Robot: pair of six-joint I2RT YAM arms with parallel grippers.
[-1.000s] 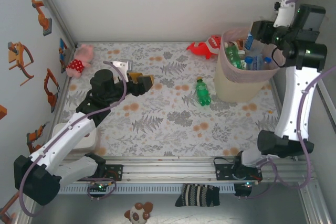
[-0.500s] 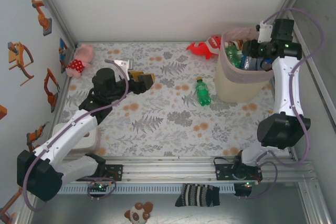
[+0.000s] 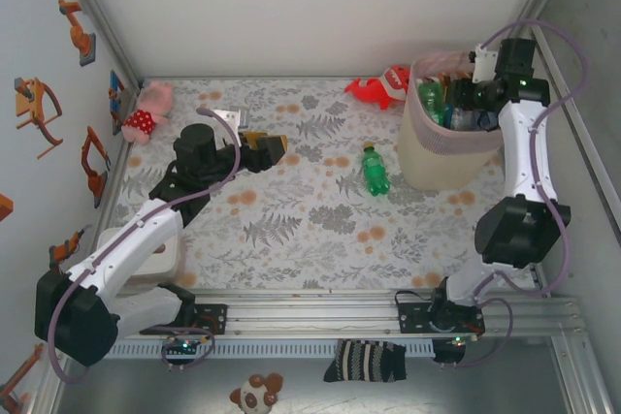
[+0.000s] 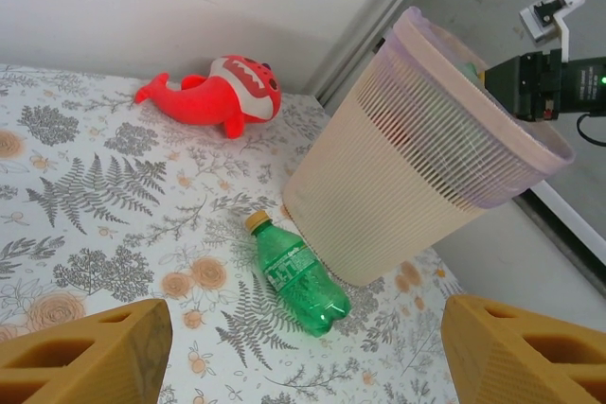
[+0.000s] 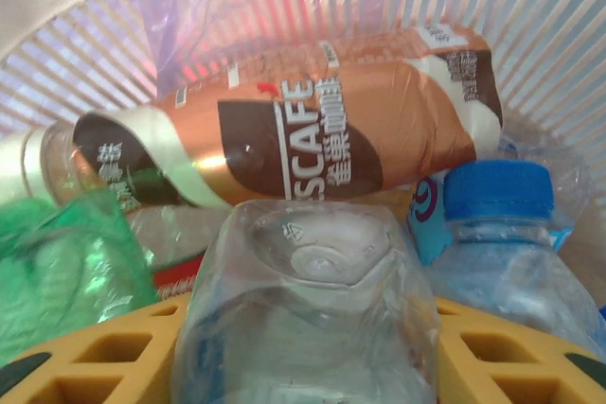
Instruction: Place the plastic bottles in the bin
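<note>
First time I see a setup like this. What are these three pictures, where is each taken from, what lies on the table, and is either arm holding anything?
Two robot arms stand at the near edge of a table. The overhead picture looks down from behind them; the other two come from cameras on each wrist. On the table are a green bottle, a red toy, a pink plush and a pink-lined cream bin. The left gripper is open and empty, facing the green bottle. The right gripper reaches into the bin, holding a clear bottle above a brown-labelled bottle and a blue-capped bottle.
</note>
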